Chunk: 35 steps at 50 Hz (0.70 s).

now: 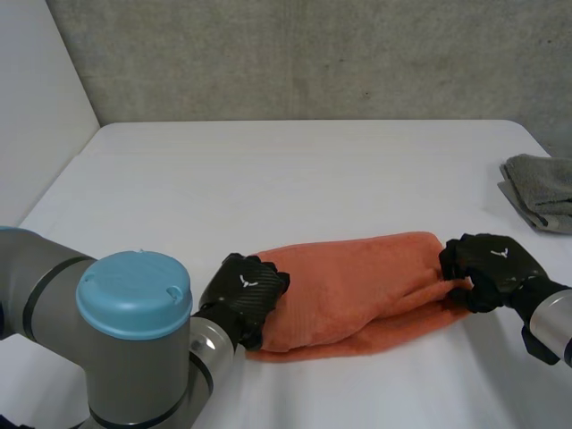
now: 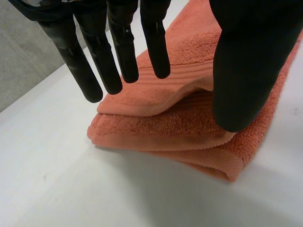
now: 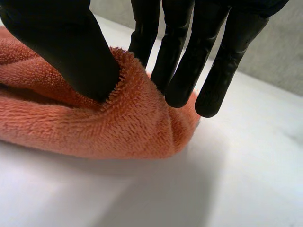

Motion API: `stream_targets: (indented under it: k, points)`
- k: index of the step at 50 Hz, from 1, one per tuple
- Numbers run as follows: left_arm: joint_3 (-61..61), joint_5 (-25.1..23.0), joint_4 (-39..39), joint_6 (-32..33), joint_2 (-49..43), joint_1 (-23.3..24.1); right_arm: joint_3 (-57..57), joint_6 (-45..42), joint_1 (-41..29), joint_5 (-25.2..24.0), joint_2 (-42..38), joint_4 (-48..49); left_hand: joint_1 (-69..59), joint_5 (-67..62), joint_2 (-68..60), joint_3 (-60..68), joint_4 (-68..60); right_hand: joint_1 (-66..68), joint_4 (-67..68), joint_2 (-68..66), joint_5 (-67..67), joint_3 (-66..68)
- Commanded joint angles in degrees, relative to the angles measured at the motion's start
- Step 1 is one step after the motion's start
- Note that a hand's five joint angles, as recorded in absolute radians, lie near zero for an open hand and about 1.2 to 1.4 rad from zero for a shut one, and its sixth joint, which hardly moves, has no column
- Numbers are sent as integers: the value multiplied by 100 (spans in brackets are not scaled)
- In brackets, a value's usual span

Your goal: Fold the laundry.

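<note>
An orange towel [image 1: 357, 286] lies folded lengthwise near the table's front edge. My left hand [image 1: 243, 293] is at its left end. In the left wrist view that hand [image 2: 120, 47] hovers just above the towel [image 2: 180, 118] with straight fingers and the thumb apart, holding nothing. My right hand [image 1: 492, 268] is at the towel's right end. In the right wrist view its thumb [image 3: 66, 42] presses into the top of a raised fold of the towel [image 3: 94, 127], and the fingers [image 3: 180, 71] come down behind that fold, pinching it.
A grey cloth [image 1: 541, 189] lies folded at the table's right edge, beyond my right hand. The white table [image 1: 295, 179] stretches back to a concrete wall, with bare surface behind the towel.
</note>
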State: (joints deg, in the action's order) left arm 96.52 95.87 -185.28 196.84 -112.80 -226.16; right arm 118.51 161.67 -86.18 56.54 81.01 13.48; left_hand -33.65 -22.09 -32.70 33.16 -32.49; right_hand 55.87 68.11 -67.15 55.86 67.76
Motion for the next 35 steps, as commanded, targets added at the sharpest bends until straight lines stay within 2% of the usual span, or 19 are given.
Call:
stream_targets:
  k: [1,5,11,21,24,31,35]
  points:
    - [-107,142,9,12,-163,73,147,23,179,-266,697,59,-230,-386,-325,279,-346,2413,1189,-1285,1414,1224]
    - [-203,310,9,21,-181,81,252,-47,1012,-713,697,6,-230,-386,-325,279,-346,2413,1189,-1285,1414,1224]
    - [-282,345,9,30,-190,90,296,-451,1560,-1207,618,-521,-230,-386,-325,279,-346,2413,1189,-1285,1414,1224]
    - [-326,371,36,30,-146,108,270,-1532,1718,-1102,346,-1154,-214,-369,-308,262,-329,2413,1189,-1285,1414,1224]
    - [-344,371,53,30,-120,108,235,-1901,1736,-909,65,-1312,-214,-369,-308,262,-329,2413,1189,-1285,1414,1224]
    - [-379,380,71,30,-14,108,7,-2131,2069,-610,-15,-1436,-180,-336,-275,228,-296,2413,1189,-1285,1414,1224]
    - [-379,380,62,30,161,81,-248,-2078,1790,-487,186,-1523,-146,-302,-241,195,-262,2413,1189,-1285,1414,1224]
